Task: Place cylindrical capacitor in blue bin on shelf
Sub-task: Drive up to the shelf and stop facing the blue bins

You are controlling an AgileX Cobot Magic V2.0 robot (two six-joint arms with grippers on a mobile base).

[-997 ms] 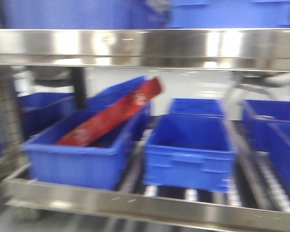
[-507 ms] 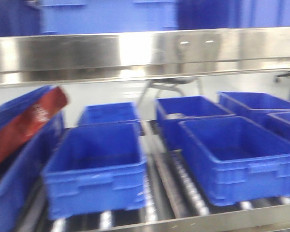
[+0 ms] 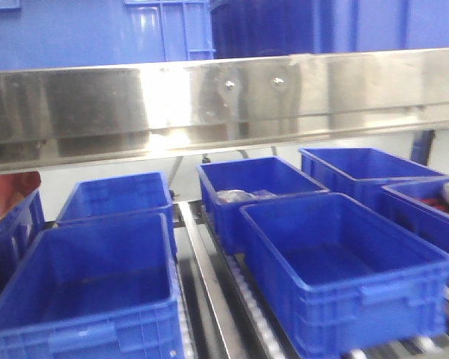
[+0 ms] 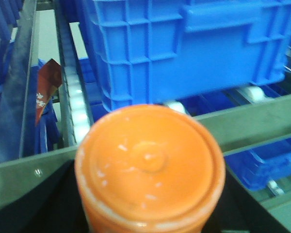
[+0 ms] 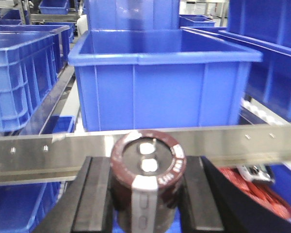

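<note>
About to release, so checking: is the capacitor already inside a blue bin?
No, the cylindrical capacitor sits clamped in the right gripper on the near side of the shelf rail, short of the blue bin.

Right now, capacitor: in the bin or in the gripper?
Gripped: the cylindrical capacitor sits clamped in the right gripper, outside the blue bin.

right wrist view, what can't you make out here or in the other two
- Right wrist view: the cylindrical capacitor in the right pincer is cut off by the bottom edge; its print is unreadably blurred.
- Same view: the blue bin, its inside hidden by its front wall.
- Left wrist view: the orange lid hides whatever is beneath it.
- Front view: the rear bin, contents blurred.
</note>
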